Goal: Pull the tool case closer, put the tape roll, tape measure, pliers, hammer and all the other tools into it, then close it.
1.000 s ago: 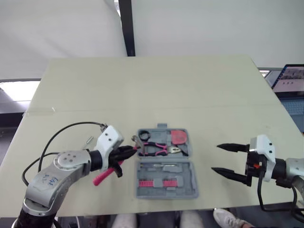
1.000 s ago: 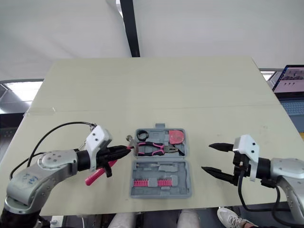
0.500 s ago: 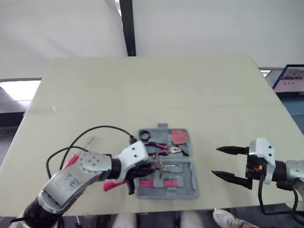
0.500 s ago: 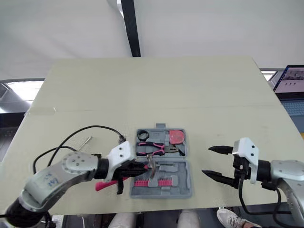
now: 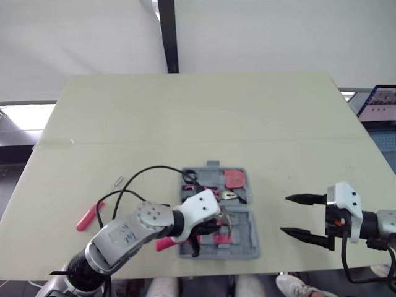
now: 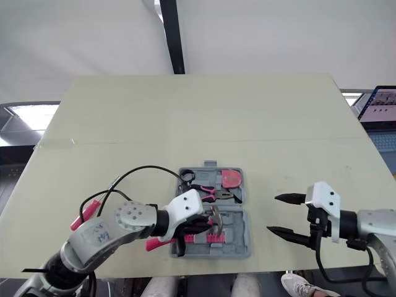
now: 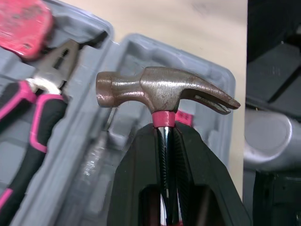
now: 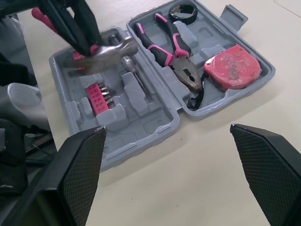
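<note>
Lower right of the frame: right gripper (image 5: 286, 215) is spread wide and empty, hovering over bare table (image 5: 185, 117), well apart from the case (image 8: 155, 123). Lower centre: left gripper (image 7: 165, 141) is clenched on the hammer (image 7: 160, 89), gripping the polished shaft just under the pink collar below the head. The head hangs above the near half of the open case, beside the pink bit holder (image 8: 98, 94); whether it touches the tray cannot be told. Assessment: the hammer is rigid and robust, with most of its weight in the steel head. A hold at the neck keeps that weight close to the gripper, but the chromed shaft looks slippery. The pink handle would probably give better friction at the cost of more swing. The plastic case looks light and may slide if the head drops into it. Left of frame: a pink-handled tool (image 5: 88, 215) lies loose on the table. Far half of the case: pliers (image 8: 176, 52), tape measure (image 8: 235, 66) and tape roll (image 8: 182, 10) are seated.
</note>
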